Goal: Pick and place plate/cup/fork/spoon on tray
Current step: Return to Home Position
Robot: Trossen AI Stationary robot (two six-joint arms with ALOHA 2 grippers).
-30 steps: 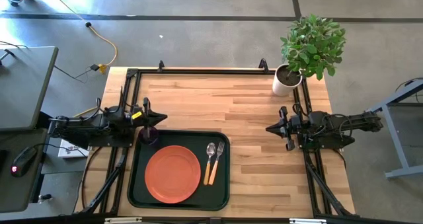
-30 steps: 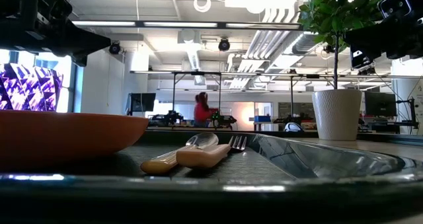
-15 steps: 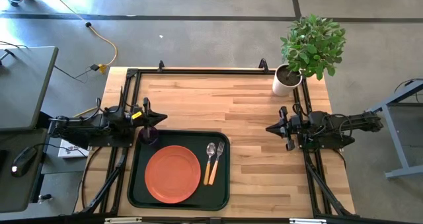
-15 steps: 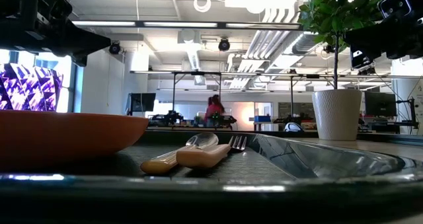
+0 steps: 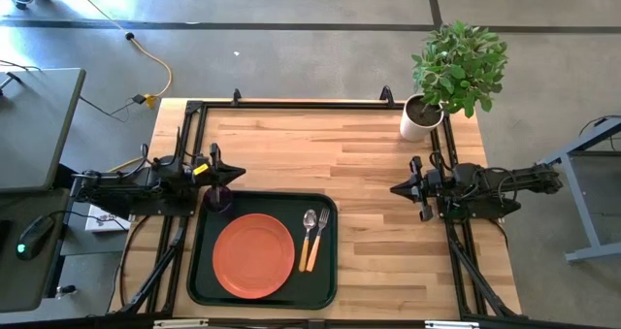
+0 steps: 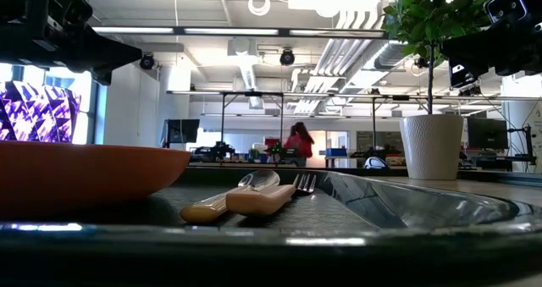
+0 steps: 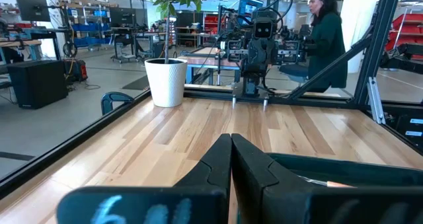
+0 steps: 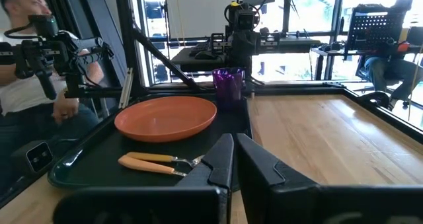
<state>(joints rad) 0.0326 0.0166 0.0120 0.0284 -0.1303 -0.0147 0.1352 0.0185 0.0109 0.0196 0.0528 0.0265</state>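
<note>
Task appears complete: plate (image 5: 253, 255), cup (image 5: 219, 198), spoon (image 5: 308, 238) & fork (image 5: 317, 236) all sit on tray (image 5: 204, 288); left gripper (image 5: 229, 174) & right gripper (image 5: 400, 188) parked at table edges w/ fingers closed, holding nothing, so no further pick req'd.

A leafy green plant (image 5: 459, 65) in a white pot (image 5: 420, 118) stands at the far right corner of the wooden table (image 5: 378, 164). A yellow cable (image 5: 155, 62) curls over the grey floor beyond the far left corner. A grey cabinet (image 5: 34, 125) stands off the left edge. A person in a red top (image 6: 297, 140) shows in the room behind, and a dark-clothed person (image 7: 325, 36) stands past the table's right edge.
</note>
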